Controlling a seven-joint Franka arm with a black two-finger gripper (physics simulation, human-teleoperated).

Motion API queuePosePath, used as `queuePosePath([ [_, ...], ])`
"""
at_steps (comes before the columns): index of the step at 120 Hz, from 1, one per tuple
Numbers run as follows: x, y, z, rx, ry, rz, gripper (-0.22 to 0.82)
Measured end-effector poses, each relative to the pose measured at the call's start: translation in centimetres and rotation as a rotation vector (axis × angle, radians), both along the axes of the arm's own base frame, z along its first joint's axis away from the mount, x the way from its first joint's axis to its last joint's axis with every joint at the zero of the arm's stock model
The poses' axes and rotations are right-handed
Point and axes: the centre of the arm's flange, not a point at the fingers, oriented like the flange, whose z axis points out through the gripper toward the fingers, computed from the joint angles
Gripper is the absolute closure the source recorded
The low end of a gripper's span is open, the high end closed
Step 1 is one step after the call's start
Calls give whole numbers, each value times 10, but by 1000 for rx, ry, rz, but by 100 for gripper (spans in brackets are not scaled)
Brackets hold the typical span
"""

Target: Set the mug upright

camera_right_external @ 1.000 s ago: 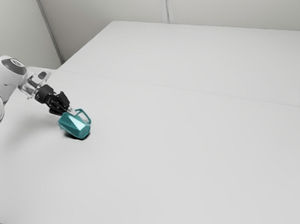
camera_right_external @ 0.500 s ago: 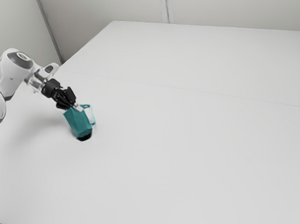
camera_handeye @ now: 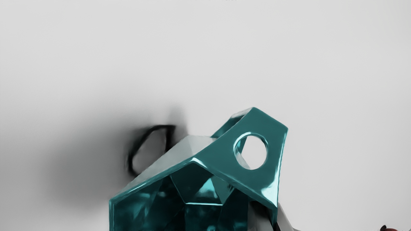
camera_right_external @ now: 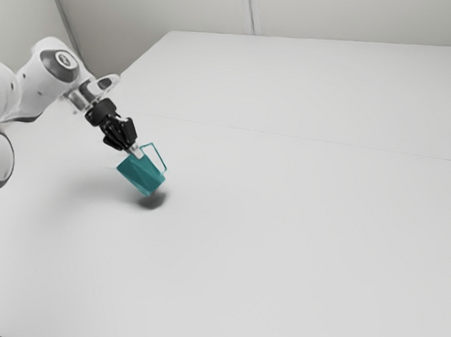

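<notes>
Mug [camera_right_external: 141, 174] held but tilted, so upright isn't sorted at this point

OK, status check. The gripper [camera_right_external: 136, 151] has the mug by its wall near the mouth [camera_handeye: 205, 192]. In the wrist view one of the fingers [camera_handeye: 284, 221] sits outside the wall and the other inside, so they're closed down to about the wall's thickness, and I'd call that a proper grip.

The mug hangs at a slant over the table [camera_right_external: 283, 235], mouth end up toward the gripper, base angled down toward the exterior view's right. The handle [camera_right_external: 159, 156] is on the upper side. Its shadow [camera_right_external: 152, 202] falls just beyond the base, so I reckon it's off the surface, though not by much.

So, grip: done. Clear of the table: looks like it. What's left, imo, is swinging the base flat underneath, lowering it till it sits square, then letting go. Main worry is the pinch at one side: mug could pivot, or tip over if released while slanted.
</notes>
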Motion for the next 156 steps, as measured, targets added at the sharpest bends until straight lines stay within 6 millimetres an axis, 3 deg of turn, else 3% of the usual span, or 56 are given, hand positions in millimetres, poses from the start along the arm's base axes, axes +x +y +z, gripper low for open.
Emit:
queuePosePath([
  [22,8,-64,19,119,-9,-85,79],
  [51,-11,-127,11,295,17,-155,79],
  [74,-7,-171,5,490,-8,-238,79],
  [96,-3,-188,2,600,-17,-248,79],
  [140,2,-195,-20,658,14,-190,79],
  [156,2,-195,-19,671,15,-171,49],
])
